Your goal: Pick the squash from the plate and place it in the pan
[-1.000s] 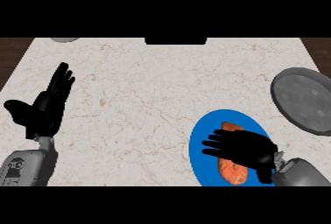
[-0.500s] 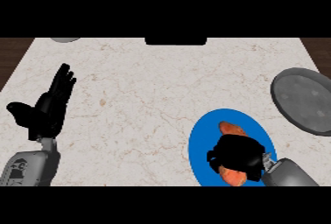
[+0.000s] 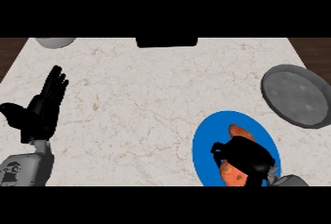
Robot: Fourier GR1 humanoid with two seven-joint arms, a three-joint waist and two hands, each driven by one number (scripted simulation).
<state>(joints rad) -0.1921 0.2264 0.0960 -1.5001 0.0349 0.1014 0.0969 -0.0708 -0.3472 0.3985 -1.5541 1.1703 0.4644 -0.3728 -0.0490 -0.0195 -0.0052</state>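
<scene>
We work at a marble counter [image 3: 149, 100] that fills the view, and its layout suits the job: the things we need sit together at its right side, within reach of one arm. The grey pan [image 3: 296, 95] rests at the counter's right edge, partly cut off by the view, and stands apart from the plate, so we judge the carry to be a short one up and to the right. The blue plate [image 3: 205, 148] lies near the front edge, toward the front right corner, and the orange squash [image 3: 237, 131] lies lengthwise on it, its far end showing beyond our fingers and its near end below them.

Our left hand [image 3: 40, 109] shows by the counter's left edge, fingers straight and pointing up, thumb out; it holds nothing and rests there, out of the way.

Our right hand [image 3: 245, 158] is over the plate, curled down on the middle of the squash, fingers bent round it and hiding that part. We judge the grasp to be closing or just made; the squash is not yet lifted clear of the plate, as far as we can tell.

At the far edge sit a pale bowl [image 3: 54, 41] and a dark block [image 3: 167, 42], neither needed.
</scene>
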